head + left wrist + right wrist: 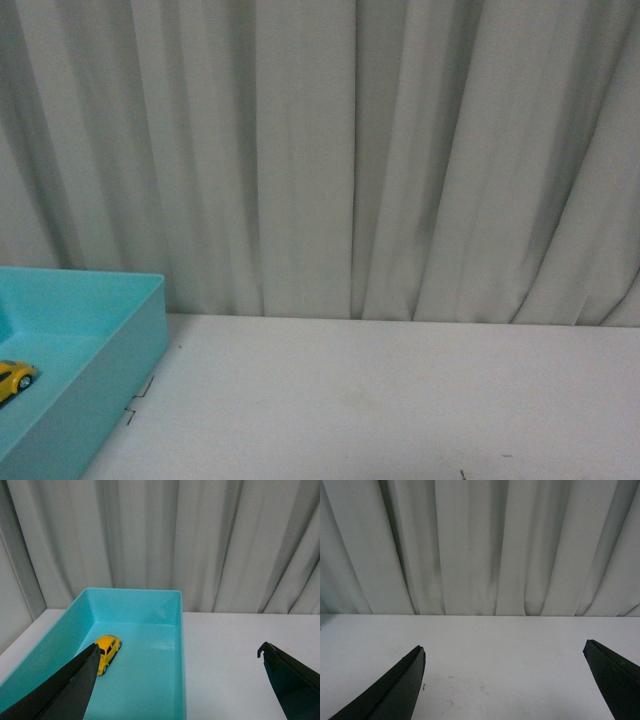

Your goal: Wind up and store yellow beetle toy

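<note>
Below and ahead of your left hand (177, 680), toward its left finger, the yellow beetle toy (107, 653) sits on the floor of the turquoise bin (150, 677). That hand is spread wide and holds nothing; one dark finger crosses the edge of the toy in the left wrist view, but this looks like overlap in the picture, not contact. Your right hand (505, 680) is spread wide too, hanging over bare white bench (500, 655) with nothing between its fingers.

Judging from how things lie, the storing step looks done: the toy is inside the bin and neither hand grips it. Whether it has been wound you cannot tell from these views. If it has, what remains is to draw the left hand clear without brushing the bin wall. If not, you would have to reach down into the bin, close on the toy's narrow sides and lift it over the rim.

As for the toy itself: it is small, glossy yellow, with a rounded beetle-shaped roof, dark windows and small wheels, standing on those wheels near the bin's left wall. From the front view only a sliver of it (15, 379) shows at the frame's edge. It should be light, slick on its curved shell, and free to roll.
</note>
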Available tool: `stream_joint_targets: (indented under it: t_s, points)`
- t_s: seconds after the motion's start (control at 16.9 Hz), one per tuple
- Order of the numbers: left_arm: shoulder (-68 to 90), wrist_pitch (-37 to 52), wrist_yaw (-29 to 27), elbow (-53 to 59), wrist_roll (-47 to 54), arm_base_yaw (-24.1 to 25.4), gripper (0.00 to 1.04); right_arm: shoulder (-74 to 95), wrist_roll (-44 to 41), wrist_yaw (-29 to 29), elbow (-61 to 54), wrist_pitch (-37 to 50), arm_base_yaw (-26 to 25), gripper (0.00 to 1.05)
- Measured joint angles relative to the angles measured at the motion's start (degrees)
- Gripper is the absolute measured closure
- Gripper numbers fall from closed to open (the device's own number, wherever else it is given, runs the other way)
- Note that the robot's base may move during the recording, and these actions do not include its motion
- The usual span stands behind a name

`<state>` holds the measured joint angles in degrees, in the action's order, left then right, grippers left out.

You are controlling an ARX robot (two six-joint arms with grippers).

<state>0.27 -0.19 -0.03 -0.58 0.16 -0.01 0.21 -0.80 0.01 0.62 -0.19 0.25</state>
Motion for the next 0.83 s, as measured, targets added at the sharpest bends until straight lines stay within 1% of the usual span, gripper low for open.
stream_joint_targets:
  t_s: [0.83]
  points:
    - [0.0,0.1,0.0,0.0,0.0,0.0,0.07,0.0,0.0,0.0,0.0,0.1,0.0,0.06]
